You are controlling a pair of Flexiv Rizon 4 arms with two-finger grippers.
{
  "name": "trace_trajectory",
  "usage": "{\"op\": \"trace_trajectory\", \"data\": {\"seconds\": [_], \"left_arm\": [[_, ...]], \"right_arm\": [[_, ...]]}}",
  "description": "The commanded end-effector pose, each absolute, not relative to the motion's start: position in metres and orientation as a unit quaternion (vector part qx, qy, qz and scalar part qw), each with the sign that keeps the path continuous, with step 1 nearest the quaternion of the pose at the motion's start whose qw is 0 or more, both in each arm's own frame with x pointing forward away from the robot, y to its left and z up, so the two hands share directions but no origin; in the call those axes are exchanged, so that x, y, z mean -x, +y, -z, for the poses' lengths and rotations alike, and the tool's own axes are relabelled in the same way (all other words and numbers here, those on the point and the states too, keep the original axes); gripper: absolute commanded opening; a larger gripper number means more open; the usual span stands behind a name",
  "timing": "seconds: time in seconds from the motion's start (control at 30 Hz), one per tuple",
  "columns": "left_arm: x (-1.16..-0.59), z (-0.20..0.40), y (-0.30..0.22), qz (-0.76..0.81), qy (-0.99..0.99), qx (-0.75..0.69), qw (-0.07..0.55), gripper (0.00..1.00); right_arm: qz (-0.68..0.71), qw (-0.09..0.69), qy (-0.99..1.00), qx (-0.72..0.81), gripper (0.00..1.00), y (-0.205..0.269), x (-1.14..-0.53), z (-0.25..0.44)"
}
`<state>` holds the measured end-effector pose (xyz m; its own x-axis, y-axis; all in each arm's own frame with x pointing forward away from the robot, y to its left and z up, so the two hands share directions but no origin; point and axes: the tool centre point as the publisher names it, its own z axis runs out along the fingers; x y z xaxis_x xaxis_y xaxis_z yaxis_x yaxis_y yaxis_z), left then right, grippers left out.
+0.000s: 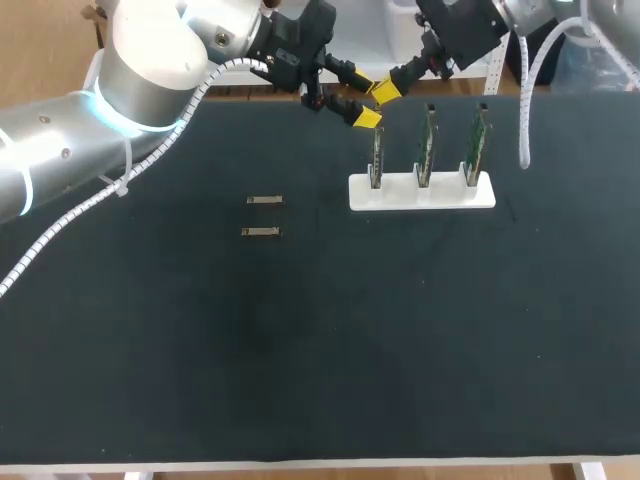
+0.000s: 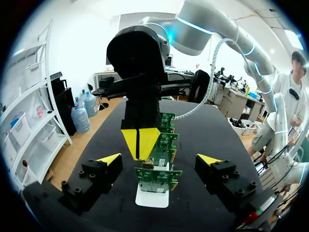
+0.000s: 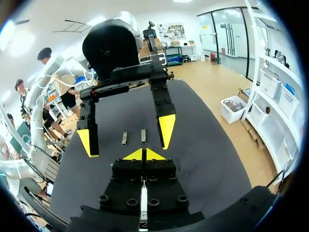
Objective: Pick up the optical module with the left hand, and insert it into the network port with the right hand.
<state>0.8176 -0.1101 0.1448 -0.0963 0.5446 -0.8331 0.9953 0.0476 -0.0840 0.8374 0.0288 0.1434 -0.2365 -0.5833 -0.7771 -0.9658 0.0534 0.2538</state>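
Two small metal optical modules [image 1: 264, 201] [image 1: 260, 232] lie left of the table's middle; the right wrist view shows the modules [image 3: 143, 136] beyond the right gripper's tips, between the left gripper's spread fingers. Three green network boards [image 1: 427, 140] stand upright in a white holder [image 1: 422, 192]. My left gripper [image 1: 372, 103] hangs wide open above the holder's left end, facing my right gripper [image 1: 388, 90]. In the left wrist view the right gripper [image 2: 140, 142] is shut, its tips between the left gripper's [image 2: 159, 159] spread fingers, just above the nearest board [image 2: 158, 176]. I see nothing held in either.
The black table top [image 1: 300, 350] spreads bare in front of the holder and modules. The holder [image 2: 150, 197] stands near the table's far edge, with both arms crowded above its left end.
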Motion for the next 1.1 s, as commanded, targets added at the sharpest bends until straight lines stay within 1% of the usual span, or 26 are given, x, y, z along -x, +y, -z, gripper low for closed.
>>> {"op": "trace_trajectory", "data": {"seconds": [0.03, 0.33, 0.87, 1.1], "left_arm": [[-0.817, -0.145, -0.110, 0.353, 0.650, -0.593, 0.318, 1.00], [-0.817, -0.145, -0.110, 0.353, 0.650, -0.593, 0.318, 1.00], [-0.817, -0.145, -0.110, 0.353, 0.650, -0.593, 0.318, 1.00], [-0.817, -0.145, -0.110, 0.353, 0.650, -0.593, 0.318, 1.00]], "right_arm": [[-0.514, 0.137, 0.595, 0.602, 0.00, 0.026, -0.846, -0.150], [-0.510, 0.144, 0.594, 0.606, 0.00, 0.014, -0.845, -0.165], [-0.499, 0.176, 0.610, 0.590, 0.00, -0.035, -0.835, -0.194], [-0.498, 0.164, 0.606, 0.599, 0.00, -0.055, -0.825, -0.201]]}}
